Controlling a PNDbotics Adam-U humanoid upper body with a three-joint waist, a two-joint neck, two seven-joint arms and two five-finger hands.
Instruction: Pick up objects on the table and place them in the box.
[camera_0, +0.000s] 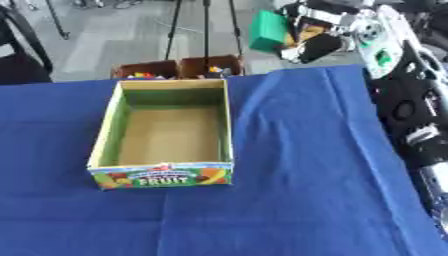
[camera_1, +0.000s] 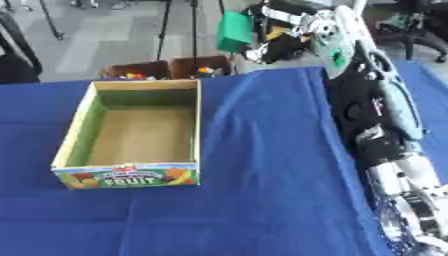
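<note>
A green block (camera_0: 269, 31) is held in the curled fingers of the right hand (camera_0: 308, 35), raised beyond the blue-covered tabletop (camera_0: 306, 175), well apart from the fruit box (camera_0: 168, 175).

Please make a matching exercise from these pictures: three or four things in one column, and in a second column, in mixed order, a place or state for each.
Things:
1. fruit box
2. green block
3. right hand
4. brown bins

Place or state:
A. beyond the table's far edge, holding small colourful items
B. on the blue cloth, nothing inside
C. raised past the far edge, fingers curled
D. held in the hand

Pairs: 1-B, 2-D, 3-C, 4-A
</note>
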